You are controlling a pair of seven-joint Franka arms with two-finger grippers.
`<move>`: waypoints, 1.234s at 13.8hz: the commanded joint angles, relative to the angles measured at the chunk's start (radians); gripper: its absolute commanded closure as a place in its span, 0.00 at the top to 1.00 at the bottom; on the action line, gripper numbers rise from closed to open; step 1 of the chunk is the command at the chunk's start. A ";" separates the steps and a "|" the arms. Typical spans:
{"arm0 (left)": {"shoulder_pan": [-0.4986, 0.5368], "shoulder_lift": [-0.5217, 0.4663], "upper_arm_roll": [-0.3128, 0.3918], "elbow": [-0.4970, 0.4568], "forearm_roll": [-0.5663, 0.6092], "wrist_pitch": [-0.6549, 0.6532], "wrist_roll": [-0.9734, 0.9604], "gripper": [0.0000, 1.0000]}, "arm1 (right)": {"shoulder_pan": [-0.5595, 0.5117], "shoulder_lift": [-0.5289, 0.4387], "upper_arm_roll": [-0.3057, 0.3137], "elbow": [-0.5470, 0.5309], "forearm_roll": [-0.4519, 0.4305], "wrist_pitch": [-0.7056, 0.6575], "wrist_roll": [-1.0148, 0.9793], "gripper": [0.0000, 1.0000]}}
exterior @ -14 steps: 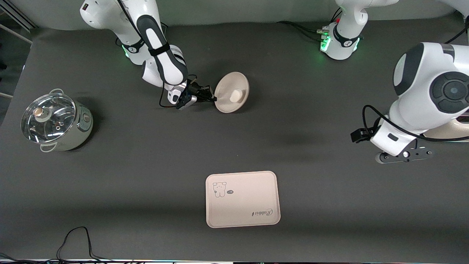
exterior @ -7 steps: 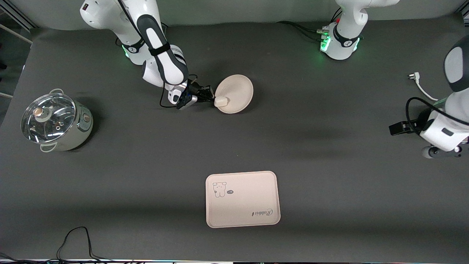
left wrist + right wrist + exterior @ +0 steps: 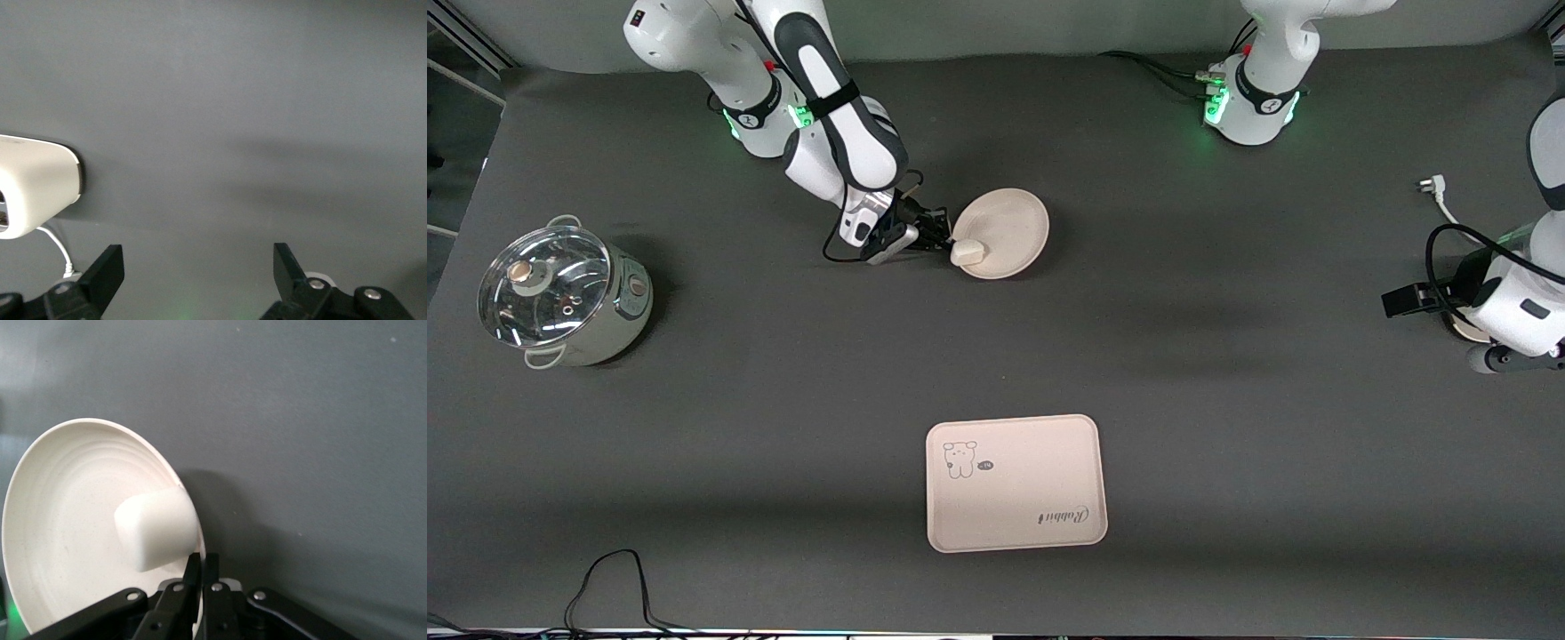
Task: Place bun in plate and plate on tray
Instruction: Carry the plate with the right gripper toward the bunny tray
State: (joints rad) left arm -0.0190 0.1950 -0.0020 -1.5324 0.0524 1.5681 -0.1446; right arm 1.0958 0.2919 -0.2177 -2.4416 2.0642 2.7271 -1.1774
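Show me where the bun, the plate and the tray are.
bun (image 3: 967, 252), front view, middle of its white top.
plate (image 3: 1016, 220), front view, bare inner surface away from the bun.
tray (image 3: 1024, 484), front view, plain middle between the animal drawing and the script.

open left pincer (image 3: 193, 267) over table (image 3: 253, 100)

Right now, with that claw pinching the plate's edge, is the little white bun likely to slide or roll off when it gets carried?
Probably it slides rather than rolls: the bun has a flat side and looks smooth. It already sits against the plate's rim beside the right gripper, so tilting could tip it out. It looks light, so it should barely weigh on the thin rim grip.
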 commanded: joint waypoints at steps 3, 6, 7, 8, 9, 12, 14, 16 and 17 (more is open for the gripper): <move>-0.009 -0.009 -0.001 0.012 -0.086 -0.002 0.017 1.00 | 0.007 -0.003 -0.006 0.053 -0.005 0.020 -0.011 0.00; -0.013 -0.008 -0.001 0.018 -0.079 0.000 0.000 1.00 | -0.020 -0.004 -0.020 0.068 -0.067 0.020 -0.008 0.00; -0.013 -0.008 -0.003 0.018 -0.071 0.000 0.000 1.00 | -0.051 0.000 -0.020 0.079 -0.070 0.020 -0.008 0.00; -0.013 -0.008 -0.003 0.018 -0.071 -0.002 0.002 1.00 | -0.071 0.004 -0.020 0.090 -0.088 0.020 -0.008 0.00; -0.013 -0.005 -0.003 0.020 -0.066 -0.002 0.016 1.00 | -0.103 0.004 -0.022 0.098 -0.120 0.020 -0.008 0.00; -0.018 -0.003 -0.003 0.020 -0.062 -0.005 0.016 1.00 | -0.226 -0.008 -0.020 0.110 -0.263 0.017 0.004 0.00; -0.021 0.000 -0.004 0.020 -0.062 0.000 0.016 1.00 | -0.247 -0.011 -0.020 0.147 -0.373 0.016 0.138 0.00; -0.021 0.009 -0.004 0.021 -0.062 0.004 0.017 1.00 | -0.261 -0.025 -0.038 0.180 -0.552 0.007 0.318 0.00; -0.021 0.015 -0.004 0.028 -0.063 0.006 0.017 1.00 | -0.266 -0.026 -0.055 0.199 -0.640 -0.018 0.396 0.00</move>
State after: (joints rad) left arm -0.0308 0.1982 -0.0112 -1.5208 -0.0163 1.5715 -0.1408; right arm 0.8286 0.2883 -0.2519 -2.2781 1.5668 2.7329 -0.9421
